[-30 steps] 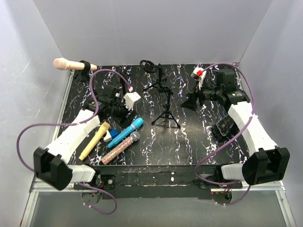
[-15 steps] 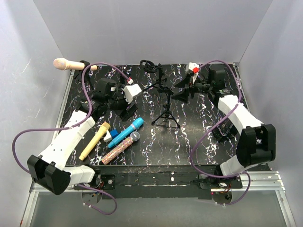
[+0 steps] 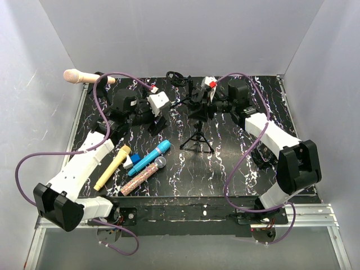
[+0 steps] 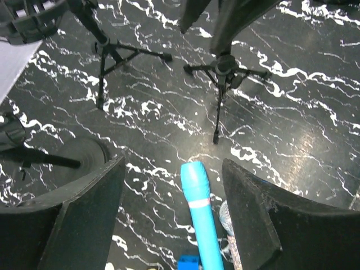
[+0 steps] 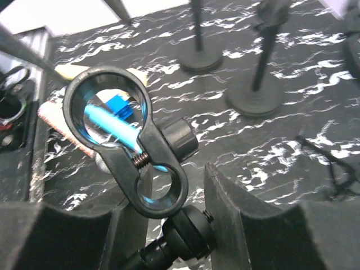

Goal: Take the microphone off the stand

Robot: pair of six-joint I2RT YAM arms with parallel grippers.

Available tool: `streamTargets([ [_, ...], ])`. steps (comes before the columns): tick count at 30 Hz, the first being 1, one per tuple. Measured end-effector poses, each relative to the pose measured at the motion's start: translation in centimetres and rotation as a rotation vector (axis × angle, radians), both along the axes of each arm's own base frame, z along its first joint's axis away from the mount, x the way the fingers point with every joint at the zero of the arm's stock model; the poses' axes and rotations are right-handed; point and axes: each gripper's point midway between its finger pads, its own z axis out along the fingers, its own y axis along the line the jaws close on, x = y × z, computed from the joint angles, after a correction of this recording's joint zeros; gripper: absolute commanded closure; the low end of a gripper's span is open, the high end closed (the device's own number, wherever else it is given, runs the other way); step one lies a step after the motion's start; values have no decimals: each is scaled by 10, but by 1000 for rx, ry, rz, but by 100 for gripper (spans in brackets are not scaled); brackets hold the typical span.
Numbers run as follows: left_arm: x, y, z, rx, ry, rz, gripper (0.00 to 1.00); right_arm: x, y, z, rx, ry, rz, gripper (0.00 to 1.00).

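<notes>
Left wrist: left claw (image 4: 171, 169) spread, empty; blue microphone (image 4: 198, 214) lies below.
Right wrist: right claw (image 5: 169, 197) closed on empty clip (image 5: 152, 152), probably gripping it.
Top: beige microphone (image 3: 76, 76) sits in stand (image 3: 100, 79) at far-left tabletop (image 3: 236, 169) corner, neither claw near.
We judge this the grasp step. Next, left claw should move toward the tripod stand.

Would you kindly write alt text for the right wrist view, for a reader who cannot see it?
An empty black ring-shaped microphone clip is gripped between the fingers of the right gripper. Through its ring a blue microphone shows, lying on the black marbled table, with two round stand bases farther back.
</notes>
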Motion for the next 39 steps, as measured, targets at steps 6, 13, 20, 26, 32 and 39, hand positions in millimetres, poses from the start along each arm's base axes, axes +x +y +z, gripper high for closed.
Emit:
streamTargets([
  [6, 5, -12, -12, -37, -45, -58, 37, 24, -5, 5, -5, 56, -153, 99],
  [13, 15, -38, -45, -70, -36, -172, 41, 44, -15, 11, -48, 221, -378, 99],
  [20, 26, -73, -73, -110, -22, -283, 40, 40, -20, 9, -93, 343, -465, 99],
  [26, 19, -102, -68, -143, -60, -413, 42, 33, -16, 9, -85, 364, -423, 99],
  [32, 19, -122, -70, -143, -102, -492, 48, 27, -12, 10, -73, 386, -389, 99],
  [39, 19, -135, -77, -139, -90, -521, 71, 21, -10, 10, -62, 420, -360, 99],
])
